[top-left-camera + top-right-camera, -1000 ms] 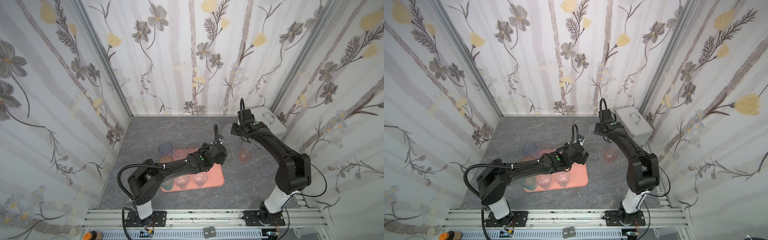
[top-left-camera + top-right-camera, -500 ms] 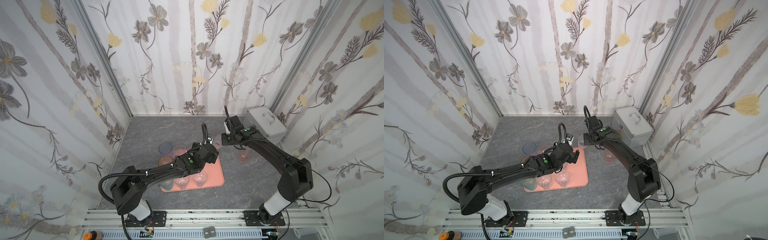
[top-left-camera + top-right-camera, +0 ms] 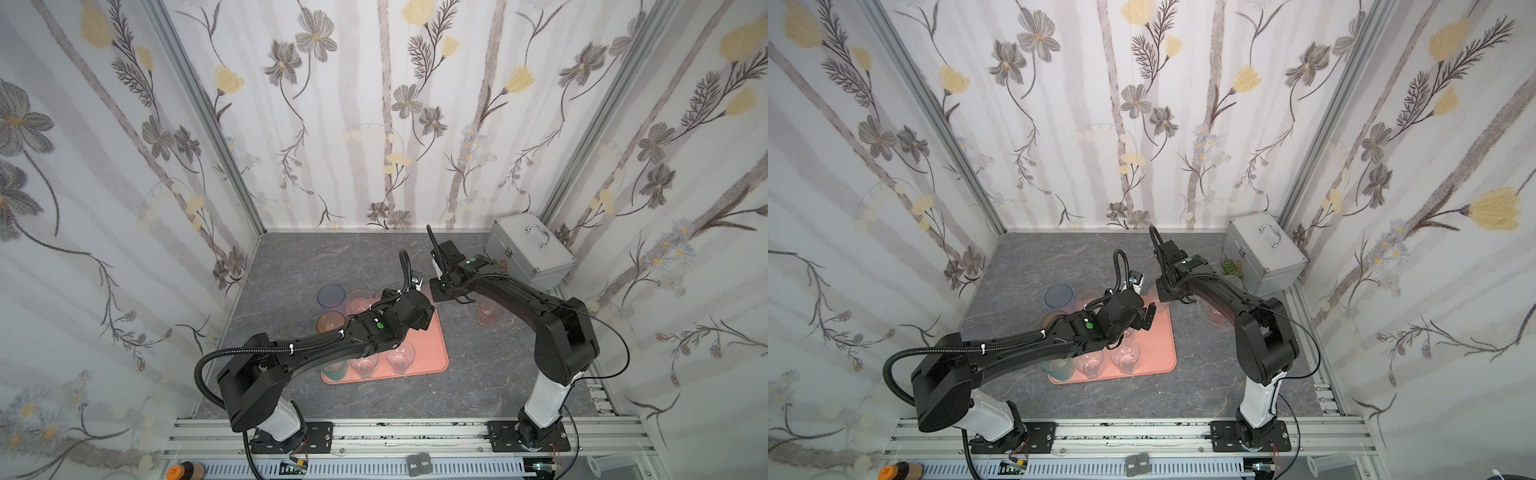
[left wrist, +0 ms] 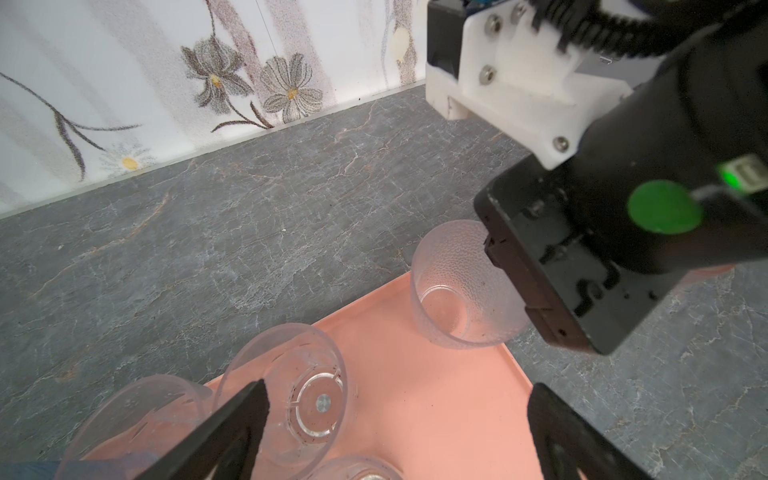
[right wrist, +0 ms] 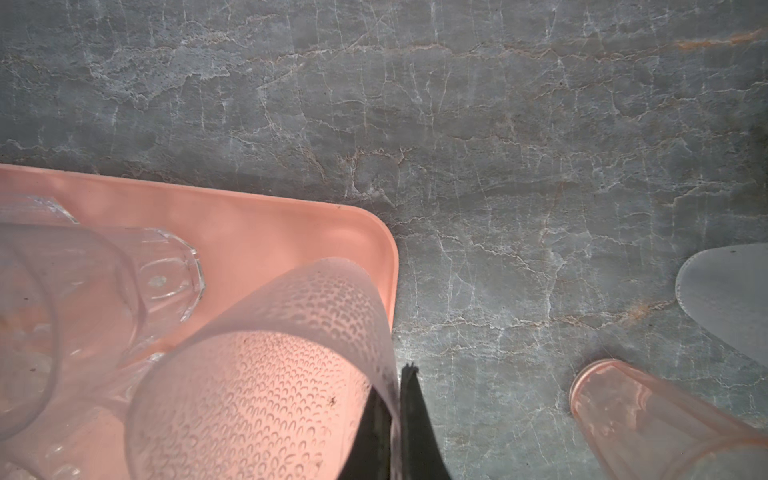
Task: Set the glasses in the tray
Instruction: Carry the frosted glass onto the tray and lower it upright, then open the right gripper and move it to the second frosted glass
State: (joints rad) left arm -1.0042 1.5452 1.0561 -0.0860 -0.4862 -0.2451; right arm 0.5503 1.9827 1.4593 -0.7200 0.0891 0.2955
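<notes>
The flat salmon-pink tray (image 3: pixel 432 353) with its low rim lies on the grey stone-patterned bench (image 3: pixel 299 262), towards the near side. Open bench runs from its far edge to the back wall. The tray's right strip is bare in both top views.

The frosted dimpled tumbler (image 4: pixel 453 291) stands in the tray's far right corner, its base just inside the rim. Whether it rests there or hangs slightly lifted cannot be told. The right tool (image 5: pixel 395 386) is closed on its wall, one finger inside the cup and one outside. Bare tray floor separates it from the clear faceted tumbler (image 4: pixel 299 395).

An orange-pink tinted tumbler (image 3: pixel 488 311) stands on the bench right of the tray, apart from it and under the right forearm. A silver metal case with a handle (image 3: pixel 530 257) fills the far right corner.

The right arm rises from its base to a high elbow, then reaches left and down to the corner. The left arm stretches low from the near rail across the tumblers on the tray's left. The left tool (image 4: pixel 397 386) is spread wide and empty over the tray's middle, close beside the right wrist.
</notes>
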